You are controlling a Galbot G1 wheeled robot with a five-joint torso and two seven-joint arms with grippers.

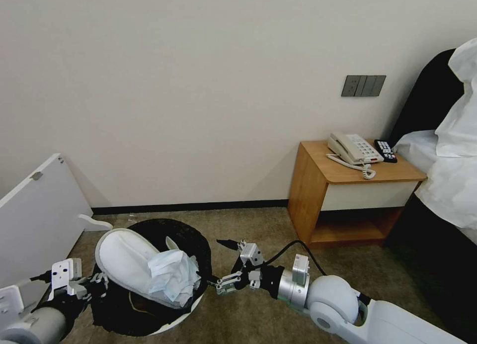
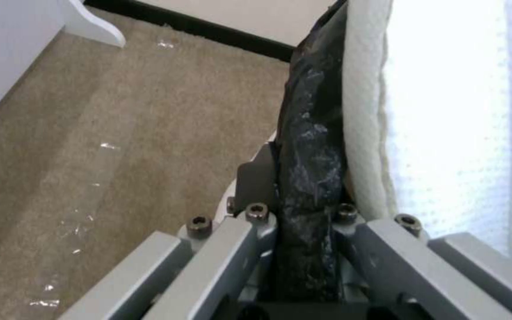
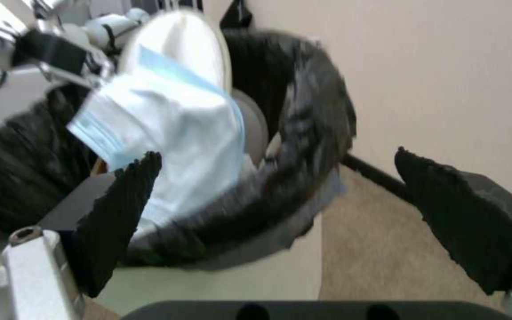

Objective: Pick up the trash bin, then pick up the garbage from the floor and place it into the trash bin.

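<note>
So right now my left gripper (image 1: 94, 284) has its jaws clamped on the rim of the trash bin (image 1: 186, 244), pinching the crinkled black bag liner (image 2: 312, 146) against the wall. My right gripper (image 1: 223, 283) sits just beside the opposite rim, jaws spread apart with nothing between them. The bin mouth lies straight ahead of those right jaws, so that arm's nearer for dropping stuff in. Inside, a white slipper (image 1: 124, 259) of soft quilted fabric lies long-ways across the opening and pokes over the rim, with a floppy pale blue face mask (image 1: 174, 277) draped on it. Carpeted floor (image 1: 258, 229) below looks short-pile and beige
</note>
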